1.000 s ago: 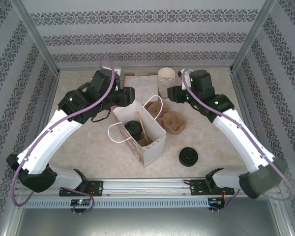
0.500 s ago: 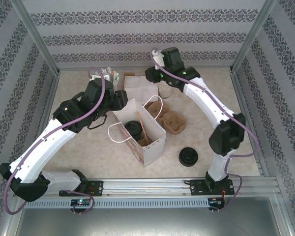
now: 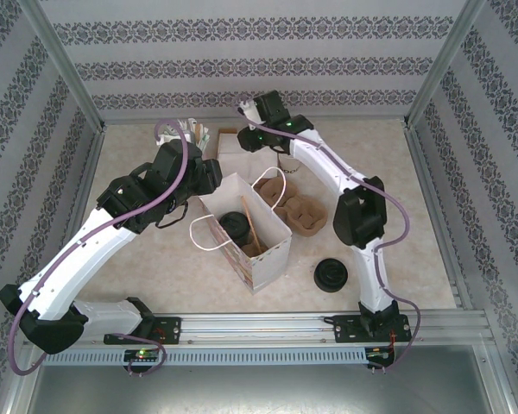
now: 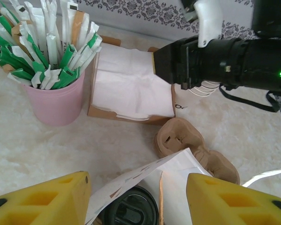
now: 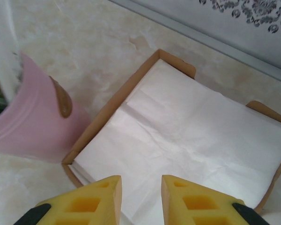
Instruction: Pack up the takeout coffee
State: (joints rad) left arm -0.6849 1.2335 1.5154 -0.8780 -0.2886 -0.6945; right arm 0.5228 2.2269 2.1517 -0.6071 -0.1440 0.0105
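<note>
Takeout coffee: you find the takeout coffee (image 3: 235, 226) standing inside the paper bag (image 3: 264, 257), near the bag's left wall. From above it shows as a black disc.
Paper bag: it stands open in the middle of the table (image 3: 155, 250), with its handles hanging to the outside. A thin brown stick (image 3: 250, 226) leans inside it, just beside the coffee.
Left gripper: the left gripper (image 4: 138, 202) hovers over the far left rim of the bag. Its yellow fingers (image 4: 42, 201) are spread wide. The rim passes between them and neither finger is pressing it, so nothing is grasped.
Right gripper: the right gripper (image 5: 141, 199) reaches to the back of the table, above the white napkins (image 5: 187, 131) in their cardboard box (image 5: 107, 112). Its fingers (image 5: 86, 204) stand a little apart, with a narrow gap and nothing between them. The tips do not touch the paper.
Pink cup: the pink cup (image 4: 58, 101) stands just left of the napkin box, full of green and white wrapped sticks (image 4: 47, 42).
Cup carrier: the brown cup carrier (image 3: 300, 216) lies just right of the bag.
Cream cups: the stack of cream cups (image 4: 189, 99) is partly hidden under the right arm.
Black lids: the pile of black lids (image 3: 331, 274) lies right of the bag, toward the near edge, apart from it.
</note>
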